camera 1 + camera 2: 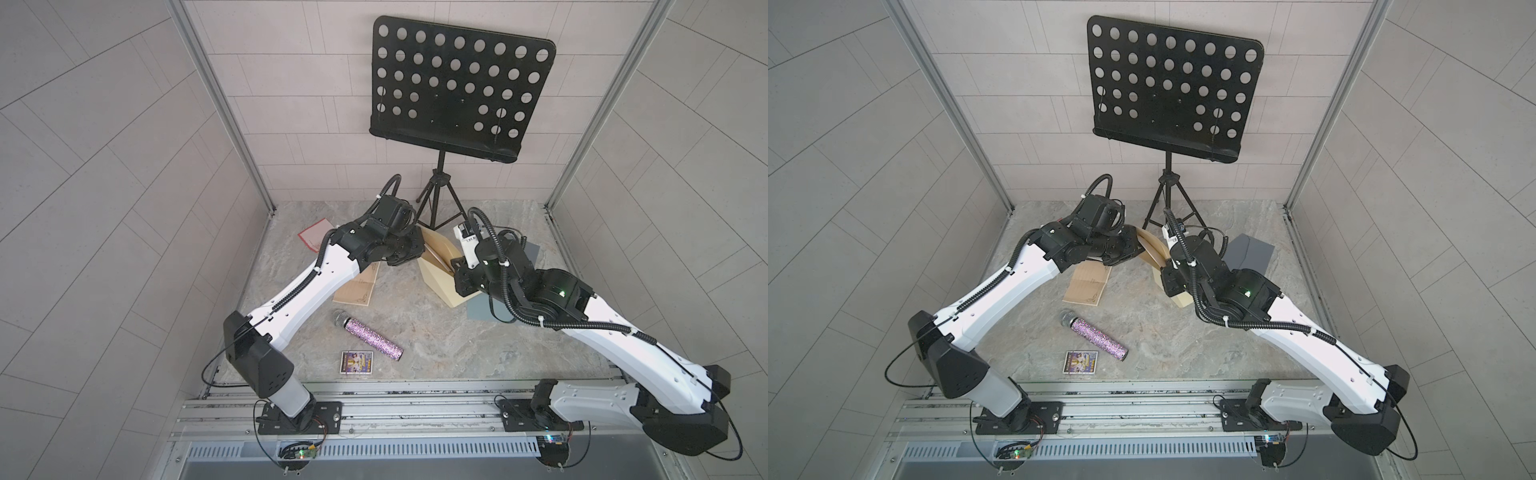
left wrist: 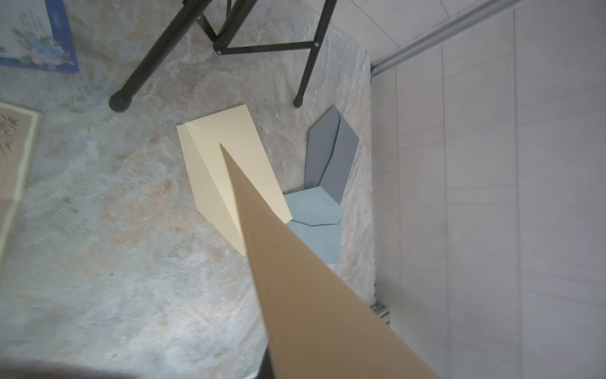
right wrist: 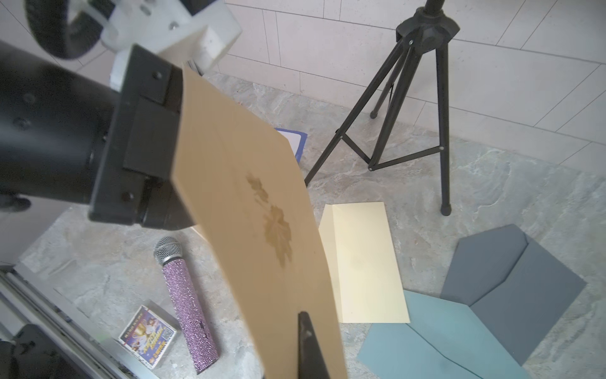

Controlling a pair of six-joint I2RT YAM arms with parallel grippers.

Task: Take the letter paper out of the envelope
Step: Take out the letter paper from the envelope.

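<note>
Leaf print: right wrist only

**A:** Marbled stone table in both top views. What's down there?

**B:** Centre frame, a glittery purple microphone lying at a slant, and just below its head end a small printed card box.

**A:** And higher up?

**B:** A brown ornamented sheet lies flat, left of centre. Further upper left there's a red-bordered card.

**A:** Right side?

**B:** A cream envelope touching a teal envelope, with a grey envelope beyond them. At the back, the music stand's tripod has its feet planted on the stone.
</note>
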